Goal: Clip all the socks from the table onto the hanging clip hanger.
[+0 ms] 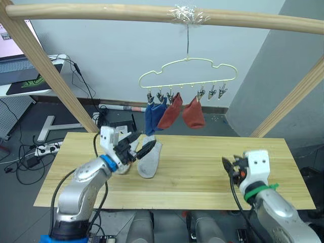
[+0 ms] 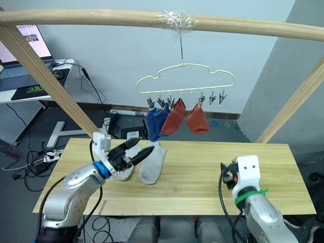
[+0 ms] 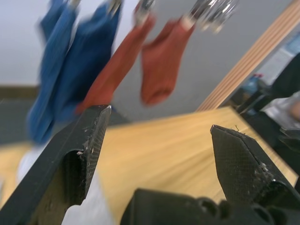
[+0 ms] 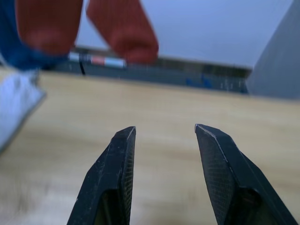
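Both jaws are open, the left wide and the right partway, with nothing between them. Our left gripper (image 2: 140, 150) hovers well above the table (image 1: 202, 174) right by a light grey sock (image 1: 150, 159) lying flat on the wood; a second pale sock (image 2: 126, 172) lies flat under the gripper, though the fingers touch neither one. Our right gripper (image 1: 226, 166) sits well apart over the bare right half of the table.

No real containers here, so the clip hanger (image 1: 188, 71) is the closest thing: it hangs by its hook from a wooden pole (image 1: 101, 12) and already carries two blue socks (image 1: 153, 117) on the left clips and two rust red socks (image 1: 193, 114) next to them. The clips on the right end (image 1: 217, 91) are free.

Room-wise, we see a white wall, a grey floor with cables and a power strip (image 1: 44, 148), and a side desk with a laptop (image 1: 12, 55) on the left.
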You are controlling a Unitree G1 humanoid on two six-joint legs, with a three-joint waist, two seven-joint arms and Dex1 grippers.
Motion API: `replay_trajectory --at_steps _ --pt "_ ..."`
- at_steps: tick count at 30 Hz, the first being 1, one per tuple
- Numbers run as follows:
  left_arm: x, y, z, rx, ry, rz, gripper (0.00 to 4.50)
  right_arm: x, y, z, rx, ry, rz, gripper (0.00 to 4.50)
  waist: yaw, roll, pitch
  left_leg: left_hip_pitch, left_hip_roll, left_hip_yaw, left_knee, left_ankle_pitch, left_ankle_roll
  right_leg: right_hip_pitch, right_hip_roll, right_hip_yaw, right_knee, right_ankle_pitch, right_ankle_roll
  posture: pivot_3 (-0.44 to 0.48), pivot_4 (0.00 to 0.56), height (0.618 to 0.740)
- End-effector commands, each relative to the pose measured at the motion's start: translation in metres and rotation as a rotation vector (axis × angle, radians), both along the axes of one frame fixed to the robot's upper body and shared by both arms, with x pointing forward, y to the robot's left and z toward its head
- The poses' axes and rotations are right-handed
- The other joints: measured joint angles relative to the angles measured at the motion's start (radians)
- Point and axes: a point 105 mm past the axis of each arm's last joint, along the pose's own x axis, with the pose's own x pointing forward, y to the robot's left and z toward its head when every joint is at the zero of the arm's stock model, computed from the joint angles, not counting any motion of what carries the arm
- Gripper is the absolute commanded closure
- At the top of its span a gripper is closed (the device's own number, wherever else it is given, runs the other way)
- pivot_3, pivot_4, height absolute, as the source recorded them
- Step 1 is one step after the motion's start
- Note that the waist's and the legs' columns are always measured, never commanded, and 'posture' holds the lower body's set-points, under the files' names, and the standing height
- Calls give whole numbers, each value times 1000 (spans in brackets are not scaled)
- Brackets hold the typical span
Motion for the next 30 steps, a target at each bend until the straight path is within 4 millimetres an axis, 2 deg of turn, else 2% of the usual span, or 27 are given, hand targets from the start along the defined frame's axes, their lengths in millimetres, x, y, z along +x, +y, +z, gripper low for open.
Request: replay_trajectory --at_steps 1,4,9,15,24,30 --pt "-2 -14 26 20 -69 -121 598 16 2 21 12 -63 -7 2427 -4 0 0 0 0 0 0 0 0 0 0 0 0 0 0 70 193 740" --pt "4 -22 42 45 -94 -196 598 36 9 35 24 -91 -1 2427 -5 0 0 -1 0 0 -1 0 0 0 0 0 0 3 6 70 196 740" --pt "10 -34 66 74 -119 -316 598 67 22 57 53 -129 23 2427 -6 1 1 -1 0 -1 -2 0 0 -1 1 -1 0 3 7 71 201 740" --pt "16 -40 91 79 -149 -382 598 96 25 76 76 -156 29 2427 -6 1 2 -1 0 -1 -2 0 0 -1 1 -1 0 4 7 75 207 740" --pt "16 -43 105 107 -175 -443 598 123 36 90 82 -170 93 2427 -7 3 6 -2 0 -2 -3 0 1 -1 1 -2 0 4 7 101 215 740" --pt "16 -41 108 106 -189 -428 598 135 41 91 77 -177 109 2427 -6 3 8 -2 0 -2 -3 0 1 -1 1 -2 0 4 7 120 214 740"
